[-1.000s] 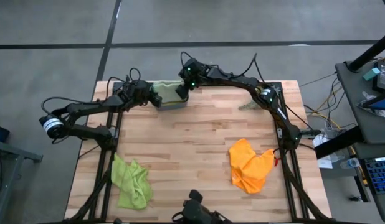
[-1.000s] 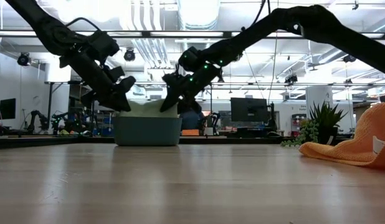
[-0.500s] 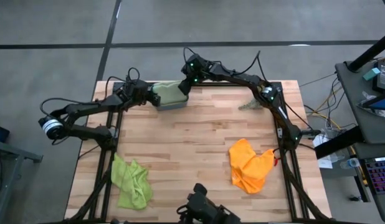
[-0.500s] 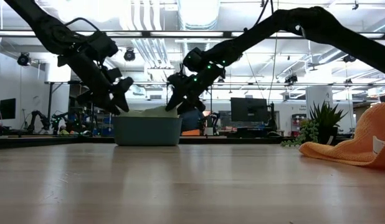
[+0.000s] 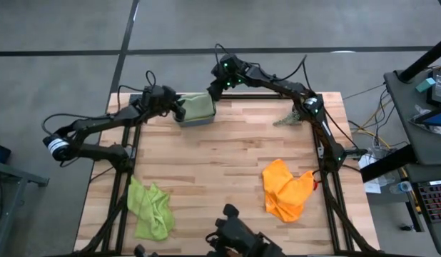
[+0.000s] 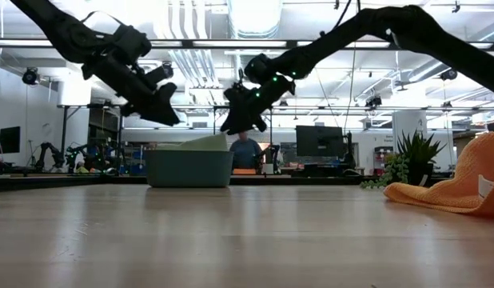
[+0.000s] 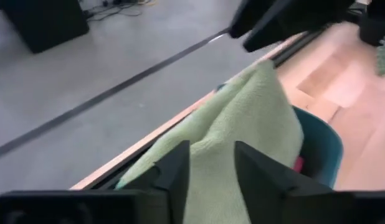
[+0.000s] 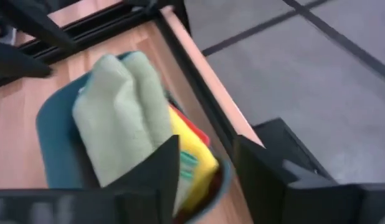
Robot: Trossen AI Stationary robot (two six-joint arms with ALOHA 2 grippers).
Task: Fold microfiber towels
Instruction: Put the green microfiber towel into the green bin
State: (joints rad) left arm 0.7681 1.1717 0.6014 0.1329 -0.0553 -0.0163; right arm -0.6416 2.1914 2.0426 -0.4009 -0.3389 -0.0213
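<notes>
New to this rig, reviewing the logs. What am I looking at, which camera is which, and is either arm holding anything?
Two dark robot arms work at a wooden table. One camera looks straight down, one sits at table height, and one rides on each wrist.

At the table's far edge stands a teal bin with a folded sage green towel on top; the right wrist view shows yellow and red cloth under it. A lime green towel and an orange towel lie crumpled nearer the front. A plant sprig sits by the right arm.

The left pincer and right pincer hover above the bin, one on each side. Both are open and hold nothing.
</notes>
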